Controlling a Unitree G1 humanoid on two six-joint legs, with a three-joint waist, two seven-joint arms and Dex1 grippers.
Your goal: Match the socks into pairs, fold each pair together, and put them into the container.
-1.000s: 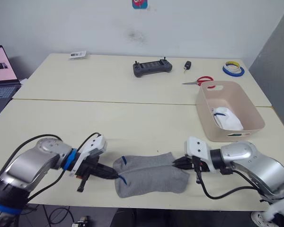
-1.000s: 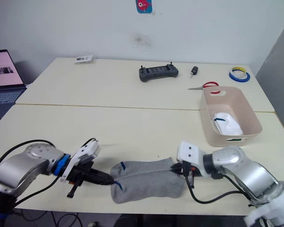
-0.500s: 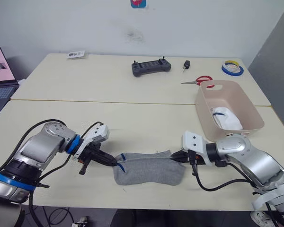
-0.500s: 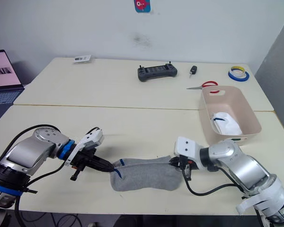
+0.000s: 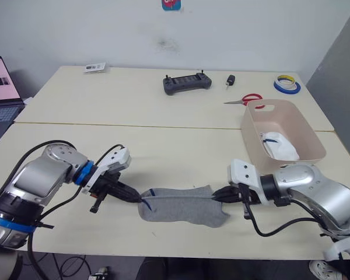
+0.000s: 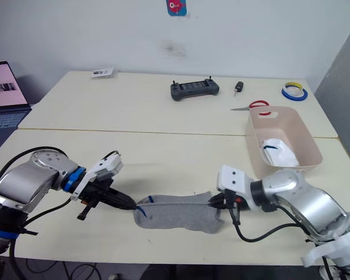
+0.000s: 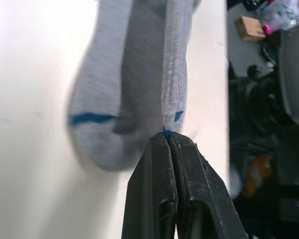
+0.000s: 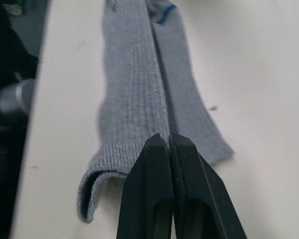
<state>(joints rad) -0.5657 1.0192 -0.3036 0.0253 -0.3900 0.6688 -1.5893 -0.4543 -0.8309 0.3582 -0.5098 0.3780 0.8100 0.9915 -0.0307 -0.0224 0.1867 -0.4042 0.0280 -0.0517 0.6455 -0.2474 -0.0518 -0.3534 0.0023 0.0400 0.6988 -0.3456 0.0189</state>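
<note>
Two grey socks [image 5: 178, 205] with small blue marks lie stacked near the table's front edge, stretched between my grippers. My left gripper [image 5: 139, 199] is shut on the upper sock's edge by the blue mark; in the left wrist view the fingertips [image 7: 164, 142] pinch the fabric [image 7: 175, 84]. My right gripper [image 5: 217, 198] is shut on the cuff end; in the right wrist view its fingertips [image 8: 159, 144] clamp the ribbed edge [image 8: 132, 89]. The pale pink container [image 5: 251, 140] stands at the right, holding a folded white pair [image 5: 280, 146].
A black controller [image 5: 188, 83], a key fob [image 5: 230, 80], red-handled scissors [image 5: 245, 100] and tape rolls [image 5: 287, 85] lie on the far table. A laptop [image 5: 0, 93] sits at the far left. A small card [image 5: 95, 67] lies at the back.
The grey socks have been drawn from a wide, loose shape into a narrower, tauter strip. Both grippers keep their hold, the left one pulling slightly leftward.
</note>
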